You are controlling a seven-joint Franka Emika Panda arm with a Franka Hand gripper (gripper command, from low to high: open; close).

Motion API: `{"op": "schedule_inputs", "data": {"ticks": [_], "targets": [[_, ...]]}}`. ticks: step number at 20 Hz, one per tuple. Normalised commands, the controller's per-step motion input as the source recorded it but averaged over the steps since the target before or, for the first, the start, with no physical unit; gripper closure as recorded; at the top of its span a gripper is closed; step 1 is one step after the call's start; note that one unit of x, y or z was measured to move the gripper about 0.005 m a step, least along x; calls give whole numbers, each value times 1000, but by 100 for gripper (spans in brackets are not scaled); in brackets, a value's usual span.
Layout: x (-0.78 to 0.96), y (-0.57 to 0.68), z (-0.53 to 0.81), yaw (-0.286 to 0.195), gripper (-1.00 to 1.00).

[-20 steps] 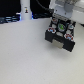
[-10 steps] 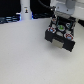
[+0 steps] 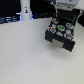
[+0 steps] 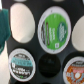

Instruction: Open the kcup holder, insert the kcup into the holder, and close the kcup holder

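In the exterior view the kcup holder sits at the upper right of the frame, pods showing in its top; the arm above is cropped. In the wrist view a green kcup lies upper centre among slots; the gripper is barely seen at the left edge, so its state cannot be told

One black kcup holder stands on one white table. Close up, its top shows three pods: one green-topped kcup, one dark teal-labelled pod, one brown-labelled pod. Behind the holder, one white post
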Motion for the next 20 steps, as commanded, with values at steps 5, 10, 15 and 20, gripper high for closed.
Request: {"op": "schedule_inputs", "data": {"ticks": [5, 10, 15, 20], "targets": [[666, -382, 195, 17, -100], [685, -317, 94, 18, -100], [655, -301, -74, 19, -100], [524, -246, -235, 13, -100]]}}
